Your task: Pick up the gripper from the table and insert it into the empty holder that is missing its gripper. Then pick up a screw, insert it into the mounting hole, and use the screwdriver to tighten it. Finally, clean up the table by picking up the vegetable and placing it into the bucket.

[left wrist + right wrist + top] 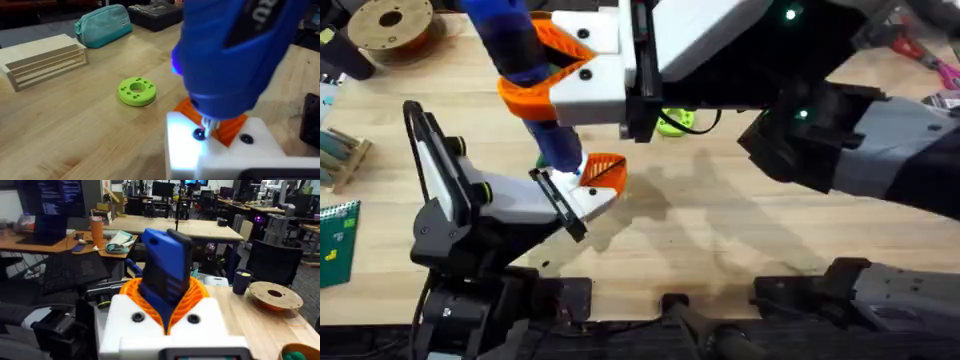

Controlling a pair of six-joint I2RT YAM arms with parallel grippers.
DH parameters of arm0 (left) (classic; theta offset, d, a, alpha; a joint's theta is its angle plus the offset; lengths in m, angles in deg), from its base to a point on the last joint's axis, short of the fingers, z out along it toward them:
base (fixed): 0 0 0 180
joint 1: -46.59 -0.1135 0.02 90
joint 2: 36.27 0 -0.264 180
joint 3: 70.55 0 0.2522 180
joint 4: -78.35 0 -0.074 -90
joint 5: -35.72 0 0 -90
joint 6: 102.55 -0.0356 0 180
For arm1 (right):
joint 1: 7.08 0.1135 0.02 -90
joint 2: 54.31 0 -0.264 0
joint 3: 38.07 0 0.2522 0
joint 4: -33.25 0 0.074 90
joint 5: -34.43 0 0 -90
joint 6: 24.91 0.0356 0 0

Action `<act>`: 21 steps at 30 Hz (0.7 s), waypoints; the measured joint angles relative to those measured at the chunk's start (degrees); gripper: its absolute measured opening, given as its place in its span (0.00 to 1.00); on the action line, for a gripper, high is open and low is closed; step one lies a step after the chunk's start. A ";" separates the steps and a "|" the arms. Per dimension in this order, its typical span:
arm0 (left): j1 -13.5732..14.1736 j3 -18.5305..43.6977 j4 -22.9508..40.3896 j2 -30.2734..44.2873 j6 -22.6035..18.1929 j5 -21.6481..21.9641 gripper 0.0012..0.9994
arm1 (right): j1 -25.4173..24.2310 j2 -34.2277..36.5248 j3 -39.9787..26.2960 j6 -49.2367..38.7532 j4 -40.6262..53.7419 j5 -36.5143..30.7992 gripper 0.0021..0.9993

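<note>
Pale wood counter (720,220) carries the work: the right pincer (167,311), clamped on the blue screwdriver (525,70), has its bit on a screw (200,134) in the white holder (582,195), where the orange gripper (605,172) sits. Best kept plumb, pressing lightly. The right arm reaches across; the holder is part of the left pincer (582,190), below

Screwdriver (240,55): smooth, glossy blue plastic with a thin bright metal bit. Holder (220,155): matt white plastic, with a ribbed orange plastic gripper (227,125) set in it. Table (75,135): pale wood with visible grain. Disc (137,91), centre left: matt bright green plastic.
</note>
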 joint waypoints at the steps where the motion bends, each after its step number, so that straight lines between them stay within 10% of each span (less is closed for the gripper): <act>1: 0.00 0.00 0.00 0.00 -0.02 0.00 0.00 | 0.00 0.00 -0.02 -0.06 0.00 0.00 0.03; 21: 0.00 0.00 0.00 0.00 -0.01 0.00 0.00 | 0.00 0.00 -0.02 -0.40 0.01 -1.32 0.03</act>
